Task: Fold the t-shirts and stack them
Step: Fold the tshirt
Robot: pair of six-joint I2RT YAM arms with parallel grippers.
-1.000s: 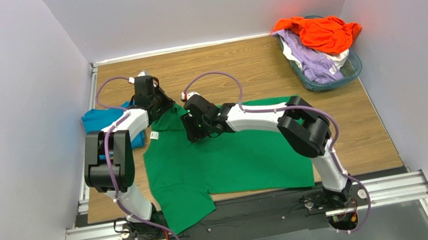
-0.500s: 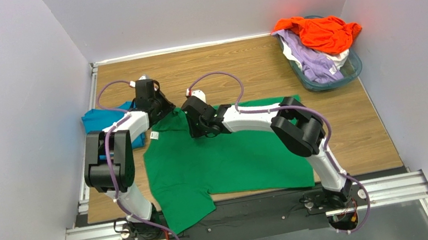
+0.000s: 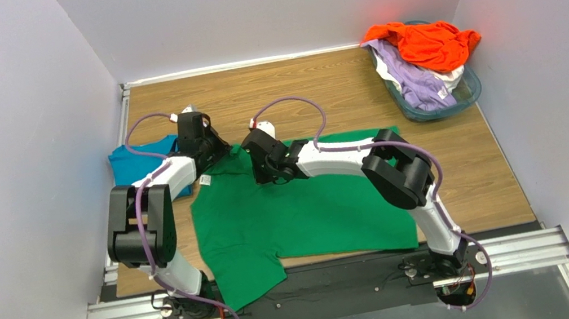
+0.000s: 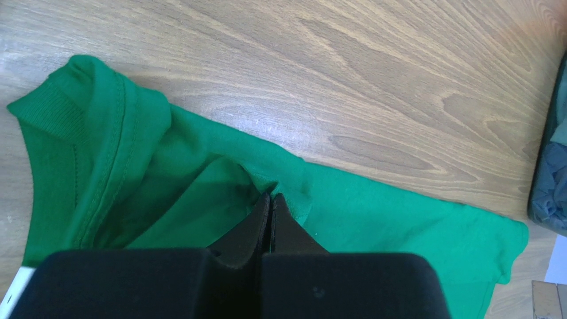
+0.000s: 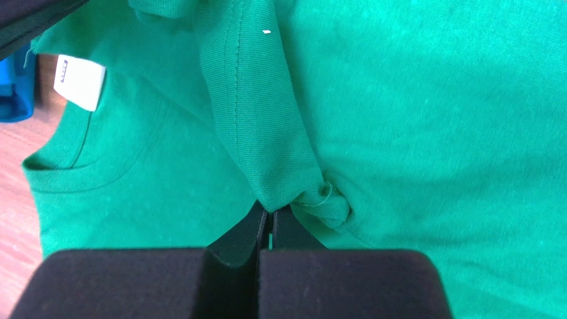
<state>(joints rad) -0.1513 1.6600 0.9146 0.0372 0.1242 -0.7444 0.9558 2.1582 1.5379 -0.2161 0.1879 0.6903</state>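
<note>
A bright green t-shirt (image 3: pixel 314 215) lies spread on the wooden table, one sleeve hanging over the near edge. At its far left shoulder edge my left gripper (image 3: pixel 211 155) is shut, and in the left wrist view the tips (image 4: pixel 271 196) pinch a ridge of the green cloth (image 4: pixel 399 219). My right gripper (image 3: pixel 264 171) stands near the collar, shut on a bunched sleeve hem (image 5: pixel 313 199) of the green shirt (image 5: pixel 432 100). A folded teal-blue t-shirt (image 3: pixel 125 161) lies at the left. Orange (image 3: pixel 424 43), lavender (image 3: pixel 412 79) and white shirts are heaped at the back right.
A clear bluish plastic basket (image 3: pixel 458 98) at the back right corner holds the heaped shirts. Grey walls close in the table on three sides. A metal rail (image 3: pixel 333 282) runs along the near edge. The shirt's white label (image 5: pixel 80 81) shows inside the collar.
My right gripper has moved a little toward the back left and closed on the green cloth. The left arm's elbow has swung slightly left, its gripper staying shut on the shirt.
</note>
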